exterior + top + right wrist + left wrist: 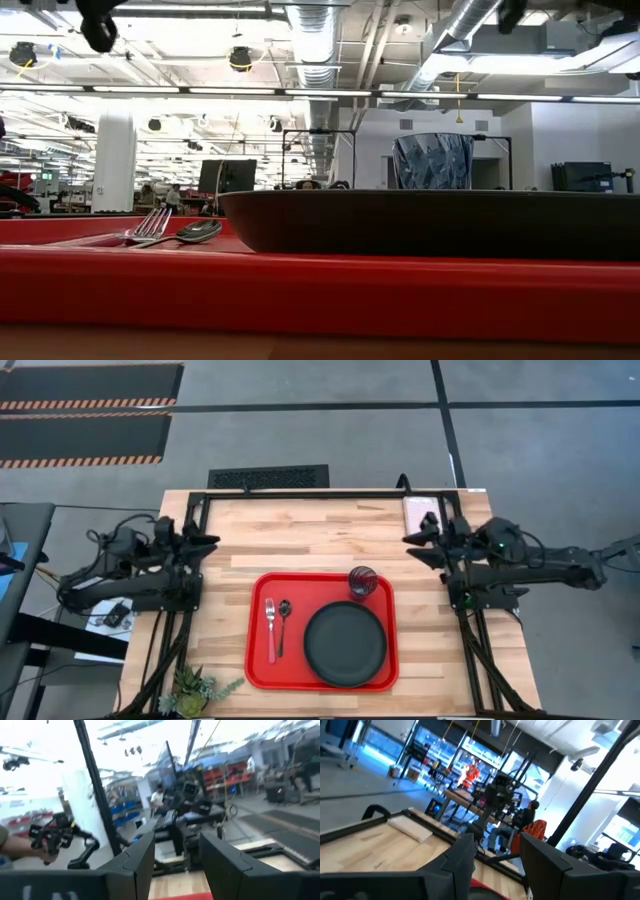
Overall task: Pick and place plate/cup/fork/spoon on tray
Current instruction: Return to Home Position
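The red tray (pixel 258 660) lies on the wooden table near its near edge. On it rest the black plate (pixel 345 644), the dark-tinted cup (pixel 362 582) standing upright at the tray's far right corner, and the red-handled fork (pixel 270 630) beside the dark spoon (pixel 283 622) at its left. In the low view the plate (pixel 430 222), cup (pixel 432 161), fork (pixel 150 225) and spoon (pixel 195 232) show above the tray's rim (pixel 300 285). My left gripper (pixel 208 544) is open at the table's left side, my right gripper (pixel 412 544) open at the right, both raised and empty.
A pale pinkish-white pad (pixel 418 512) lies at the table's far right corner. A small green plant (pixel 192 690) sits at the near left corner. A black frame (pixel 330 493) runs along the table's far edge. People show in the room beyond.
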`<state>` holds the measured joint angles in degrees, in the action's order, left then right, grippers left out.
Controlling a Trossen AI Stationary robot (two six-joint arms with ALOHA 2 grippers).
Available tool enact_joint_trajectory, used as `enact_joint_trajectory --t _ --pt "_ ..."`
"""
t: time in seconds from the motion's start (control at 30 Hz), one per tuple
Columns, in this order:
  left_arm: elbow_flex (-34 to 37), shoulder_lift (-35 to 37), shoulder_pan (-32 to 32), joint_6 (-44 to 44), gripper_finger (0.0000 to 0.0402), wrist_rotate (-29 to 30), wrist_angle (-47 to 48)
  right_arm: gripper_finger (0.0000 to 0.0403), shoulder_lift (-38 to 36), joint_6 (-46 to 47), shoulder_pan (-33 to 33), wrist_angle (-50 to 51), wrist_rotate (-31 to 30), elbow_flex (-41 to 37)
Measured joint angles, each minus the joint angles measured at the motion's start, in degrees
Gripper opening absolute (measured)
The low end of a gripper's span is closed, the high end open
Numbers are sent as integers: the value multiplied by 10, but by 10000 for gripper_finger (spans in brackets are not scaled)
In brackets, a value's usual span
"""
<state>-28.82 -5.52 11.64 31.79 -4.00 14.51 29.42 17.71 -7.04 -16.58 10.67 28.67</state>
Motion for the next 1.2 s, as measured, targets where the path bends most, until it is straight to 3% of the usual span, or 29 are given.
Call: enact_joint_trajectory --t 0.13,0.27,0.43,0.67,0.87,1.0,1.2 --pt "0 51 0 -9 144 -1 50 176 -74 2 9 -15 -46 -72" --pt "13 53 0 -10 144 -14 62 177 -102 22 36 -69 -103 -154" --pt "94 54 0 7 144 -22 6 178 -103 22 82 -167 -140 -230" --pt "226 53 0 35 144 -52 -123 181 -111 4 126 -213 -185 -280" --pt "262 53 0 36 144 -50 -130 182 -138 0 108 -203 -182 -281" --pt "261 53 0 23 144 -45 -138 180 -199 2 82 -176 -143 -273" --pt "261 53 0 2 144 -55 -137 182 -292 4 66 -38 -153 -275"
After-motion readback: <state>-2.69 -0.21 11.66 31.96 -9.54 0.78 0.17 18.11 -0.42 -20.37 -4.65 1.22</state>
